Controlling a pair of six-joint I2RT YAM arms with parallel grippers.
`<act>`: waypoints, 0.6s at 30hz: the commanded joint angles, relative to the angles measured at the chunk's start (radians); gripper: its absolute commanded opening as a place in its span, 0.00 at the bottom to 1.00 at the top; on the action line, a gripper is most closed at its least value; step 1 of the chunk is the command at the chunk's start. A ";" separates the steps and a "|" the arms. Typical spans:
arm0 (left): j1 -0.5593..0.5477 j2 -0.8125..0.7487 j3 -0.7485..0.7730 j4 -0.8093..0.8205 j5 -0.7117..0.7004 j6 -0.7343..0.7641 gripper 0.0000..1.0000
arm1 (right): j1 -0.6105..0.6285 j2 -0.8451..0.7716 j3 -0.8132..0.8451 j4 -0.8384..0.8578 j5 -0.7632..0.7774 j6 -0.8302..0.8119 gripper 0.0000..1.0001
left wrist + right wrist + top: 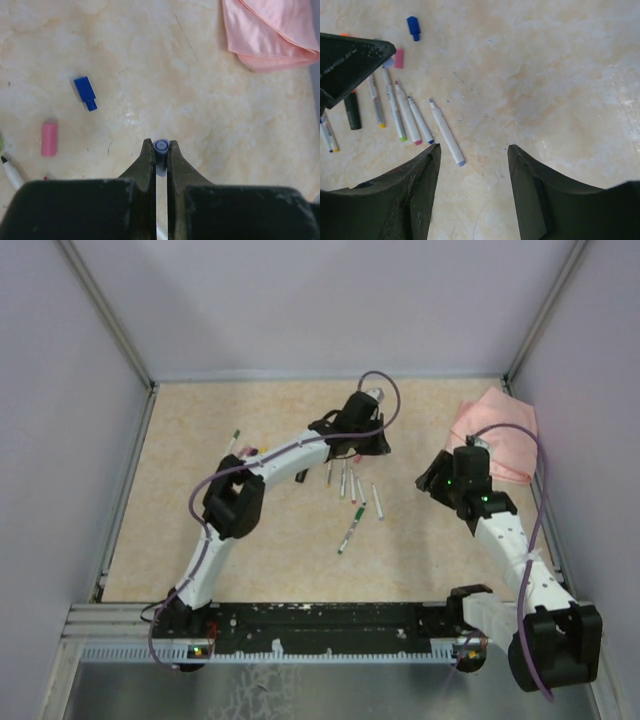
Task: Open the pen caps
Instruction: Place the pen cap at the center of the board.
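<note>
Beige worktop (420, 560): the left end effector (160, 150) clamps a lavender cap (161, 145), already off its pen. The right end effector (474, 148) hovers nearby, jaws apart. Several caps, including a blue cap (85, 92) and a pink cap (49, 138), lie loose.

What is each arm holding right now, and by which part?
The left tool pinches a cap with no pen in it; the pale purple cap sits between the fingertips. The right tool is open and holds nothing.
</note>
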 commanded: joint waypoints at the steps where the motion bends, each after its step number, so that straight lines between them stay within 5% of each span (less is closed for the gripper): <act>1: -0.023 0.163 0.267 -0.286 -0.169 0.020 0.00 | 0.000 -0.032 0.012 -0.099 0.156 0.063 0.57; 18: -0.041 0.356 0.447 -0.118 -0.245 0.114 0.06 | 0.001 -0.026 0.019 -0.128 0.165 0.075 0.52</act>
